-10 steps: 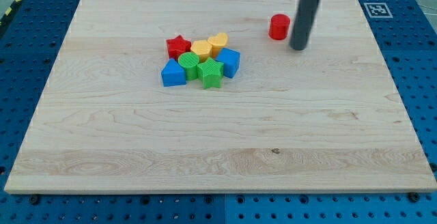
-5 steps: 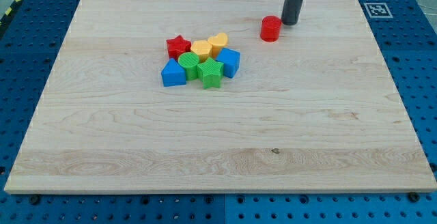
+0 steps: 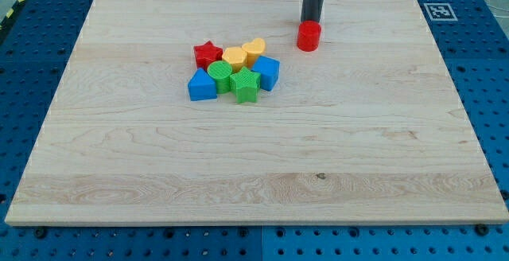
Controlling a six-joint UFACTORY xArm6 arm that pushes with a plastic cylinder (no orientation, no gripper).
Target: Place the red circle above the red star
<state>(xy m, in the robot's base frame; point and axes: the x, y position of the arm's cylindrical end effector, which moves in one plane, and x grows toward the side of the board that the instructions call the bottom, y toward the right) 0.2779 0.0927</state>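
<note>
Our tip (image 3: 311,21) has swung left, now touching the red circle (image 3: 308,37) from behind; the circle has slid slightly left toward the red star (image 3: 207,53).

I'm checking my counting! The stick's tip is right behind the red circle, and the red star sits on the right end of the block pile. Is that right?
Not quite. The camera view shows the red star at the pile's left end, not the right. My tip is indeed just behind the red circle.

A pale wooden board (image 3: 262,173) lay on a blue perforated metal table (image 3: 24,78). A black-and-white square marker (image 3: 436,11) sat at the board's top right corner. Yellow-black striped tape (image 3: 12,8) crossed the upper left corner.
</note>
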